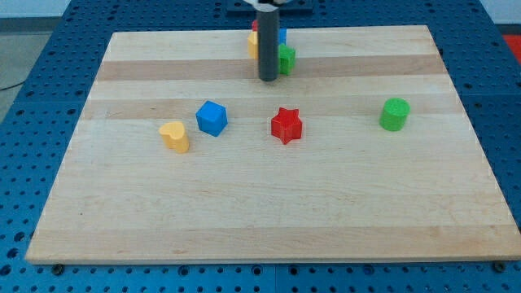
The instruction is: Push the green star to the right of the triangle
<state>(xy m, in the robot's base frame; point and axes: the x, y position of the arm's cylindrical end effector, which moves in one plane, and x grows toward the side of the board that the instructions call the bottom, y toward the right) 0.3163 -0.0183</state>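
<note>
The green star (286, 59) lies near the view's top centre, partly hidden by my rod. My tip (267, 79) rests on the board just to the left of and slightly below the star, touching or nearly touching it. A tight cluster sits behind the rod at the top: a yellow block (253, 45), a blue block (282, 36) and a bit of a red block (255, 26). Their shapes are hidden, so I cannot tell which is the triangle.
A blue cube-like block (212, 118) and a yellow heart (174, 136) sit left of centre. A red star (286, 125) lies at the centre. A green cylinder (394, 114) stands at the right. The wooden board (260, 220) rests on a blue perforated table.
</note>
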